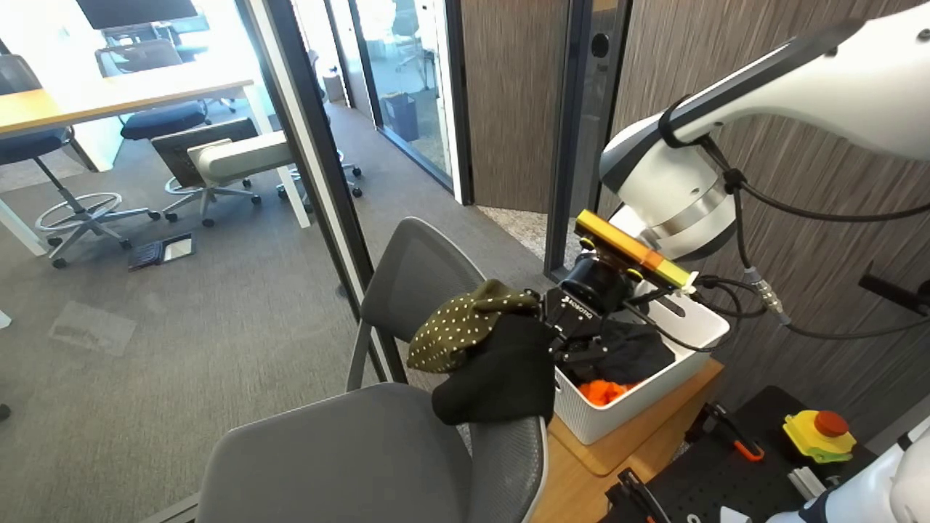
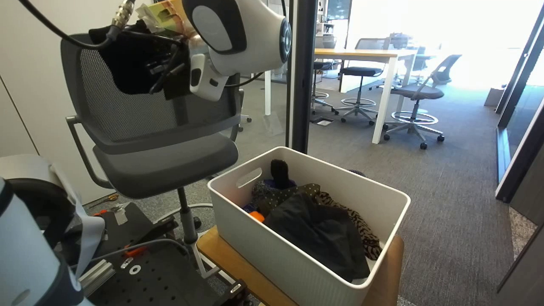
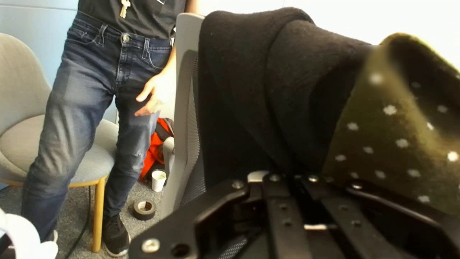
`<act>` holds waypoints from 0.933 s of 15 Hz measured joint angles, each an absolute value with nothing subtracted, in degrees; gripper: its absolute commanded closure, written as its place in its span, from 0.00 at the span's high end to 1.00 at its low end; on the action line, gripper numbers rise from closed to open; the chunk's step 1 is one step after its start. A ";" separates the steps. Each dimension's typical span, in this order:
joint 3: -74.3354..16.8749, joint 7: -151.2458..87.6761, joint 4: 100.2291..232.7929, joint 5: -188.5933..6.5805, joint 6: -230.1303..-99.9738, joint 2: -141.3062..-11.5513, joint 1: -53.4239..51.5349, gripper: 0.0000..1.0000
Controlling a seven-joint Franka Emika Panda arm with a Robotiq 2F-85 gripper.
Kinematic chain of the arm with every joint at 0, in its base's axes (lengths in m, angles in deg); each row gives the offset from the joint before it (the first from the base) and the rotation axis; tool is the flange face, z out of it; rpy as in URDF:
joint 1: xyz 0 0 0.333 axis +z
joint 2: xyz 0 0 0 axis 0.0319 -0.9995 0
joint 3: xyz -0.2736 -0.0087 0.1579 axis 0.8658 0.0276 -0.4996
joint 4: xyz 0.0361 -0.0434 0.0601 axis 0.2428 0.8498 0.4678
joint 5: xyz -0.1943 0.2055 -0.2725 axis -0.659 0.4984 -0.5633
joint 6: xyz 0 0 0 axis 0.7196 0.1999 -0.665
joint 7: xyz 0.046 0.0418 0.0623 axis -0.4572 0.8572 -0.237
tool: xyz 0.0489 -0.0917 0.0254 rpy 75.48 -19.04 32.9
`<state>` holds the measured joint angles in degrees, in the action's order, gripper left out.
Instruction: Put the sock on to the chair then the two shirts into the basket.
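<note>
One chair (image 1: 341, 465), lower centre in an exterior view, cloth (image 1: 501, 378) over back | white basket (image 1: 654, 388) on wood top (image 1: 592, 456), lower right | desk (image 1: 160, 86), upper left | gripper (image 3: 294, 177) jaws: can't tell if holding anything

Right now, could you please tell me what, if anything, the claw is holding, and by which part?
That cannot be told: the claw is right at the black cloth and dotted olive cloth by the chair back, but any pinch is hidden.

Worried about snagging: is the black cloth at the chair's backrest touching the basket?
Apart: in an exterior view, the chair's seat shows between the black cloth and the white basket.
</note>
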<state>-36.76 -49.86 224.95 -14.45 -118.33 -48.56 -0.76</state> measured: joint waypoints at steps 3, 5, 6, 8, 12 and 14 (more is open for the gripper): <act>-33.93 -49.09 223.76 -17.98 -118.47 -43.91 -3.79 0.02; -32.12 -48.96 222.06 -20.48 -118.44 -40.59 -6.07 0.02; -31.34 -48.93 220.91 -21.65 -118.42 -39.19 -7.17 0.02; -30.19 -48.88 218.27 -23.68 -118.41 -37.26 -9.07 0.02; -28.30 -48.17 212.93 -26.39 -118.48 -36.25 -12.13 0.02; -27.26 -47.58 210.80 -27.33 -118.69 -36.26 -13.51 0.02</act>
<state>-27.26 -47.58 210.80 -27.33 -118.69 -36.26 -13.51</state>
